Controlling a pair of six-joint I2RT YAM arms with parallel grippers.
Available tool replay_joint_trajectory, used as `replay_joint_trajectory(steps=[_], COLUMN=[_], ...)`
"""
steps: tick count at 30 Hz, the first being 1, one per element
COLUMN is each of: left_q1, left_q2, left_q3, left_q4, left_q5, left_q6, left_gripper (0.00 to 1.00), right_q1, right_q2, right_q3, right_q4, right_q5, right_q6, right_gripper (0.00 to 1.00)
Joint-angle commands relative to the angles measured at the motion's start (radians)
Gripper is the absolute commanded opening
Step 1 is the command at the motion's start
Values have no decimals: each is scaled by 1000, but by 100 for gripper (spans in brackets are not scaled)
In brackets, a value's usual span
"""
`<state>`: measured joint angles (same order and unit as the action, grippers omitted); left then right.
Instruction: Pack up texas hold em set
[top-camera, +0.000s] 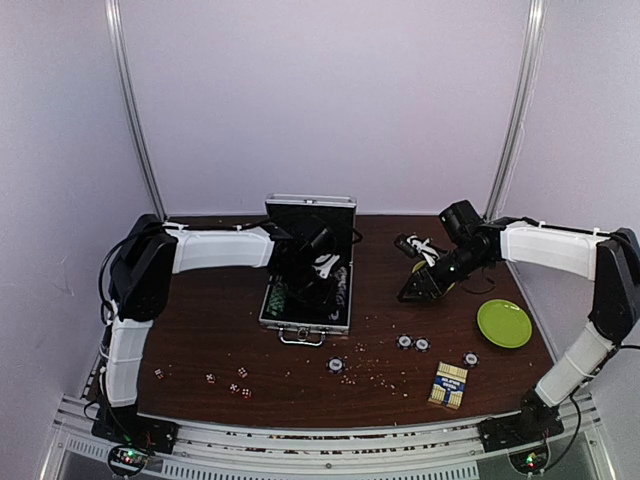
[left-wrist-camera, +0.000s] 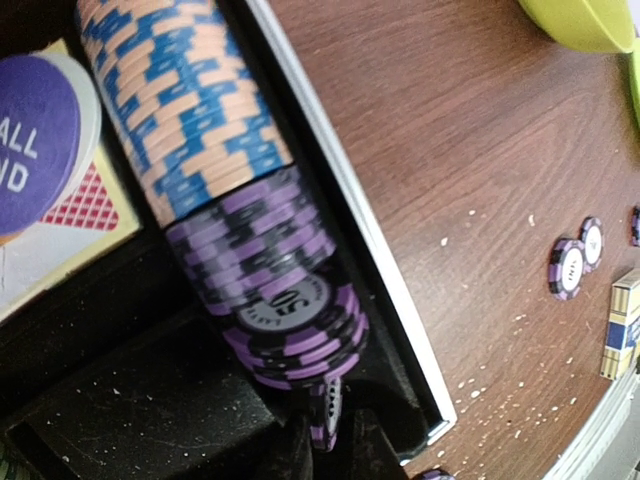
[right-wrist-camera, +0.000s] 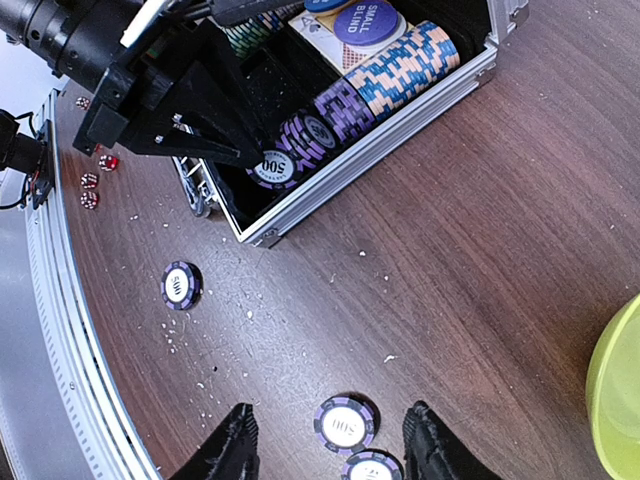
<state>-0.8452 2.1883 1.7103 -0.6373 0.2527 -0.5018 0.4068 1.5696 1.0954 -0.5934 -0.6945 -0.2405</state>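
The left tool (left-wrist-camera: 328, 448) pinches a purple chip (left-wrist-camera: 329, 405) on edge at the near end of the chip row (left-wrist-camera: 200, 130) inside the open silver case (right-wrist-camera: 372, 148), which sits mid-bench. The right tool (right-wrist-camera: 330, 408) hangs spread above a loose chip (right-wrist-camera: 345, 423) on the bench (right-wrist-camera: 480, 260), one finger to each side, neither touching it. Towards the front edge lie the red dice (top-camera: 240, 380) and the yellow-blue card box (top-camera: 449, 384). A lime-green plate (top-camera: 504, 323) sits to the right.

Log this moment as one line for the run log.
left pincer: in case, edge-on purple chip between tips, grip unclear | right pincer: open, straddling loose chip on table | outside: dice, card box
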Motion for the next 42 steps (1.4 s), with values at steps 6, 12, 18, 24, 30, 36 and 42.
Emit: replay_joint_trajectory(steps=[6,12,18,24,30,36,42], left_q1=[6,4,2,-5,-22,-25,-28], left_q2=[45,61,35,7,-4,-14,-7], left_q3=[73,114,121,92,57,51,55], left_q4=[-41,-100,-139,-140,-89,-30,2], left_q5=[29,3,-24,-81,-185,-245,-274], left_q6=[65,116,266,497,650,713,759], left_gripper=[16,12,3,1,0,1,2], right_q1=[-8,-8,-8,-8,-10,-10,-10], right_q2=[17,24,28,28,33,43,63], right_q3=[33,35,36,37,37,39,47], right_q4=[-16,-20,-22,-25,-28,-29,-42], right_q5=[-7,-10,-11,-19,-20,-21,-26], right_q6=[-16,-17,-21,-23,-25,-27,-31], right_gripper=[49,49,49,48,48,48,48])
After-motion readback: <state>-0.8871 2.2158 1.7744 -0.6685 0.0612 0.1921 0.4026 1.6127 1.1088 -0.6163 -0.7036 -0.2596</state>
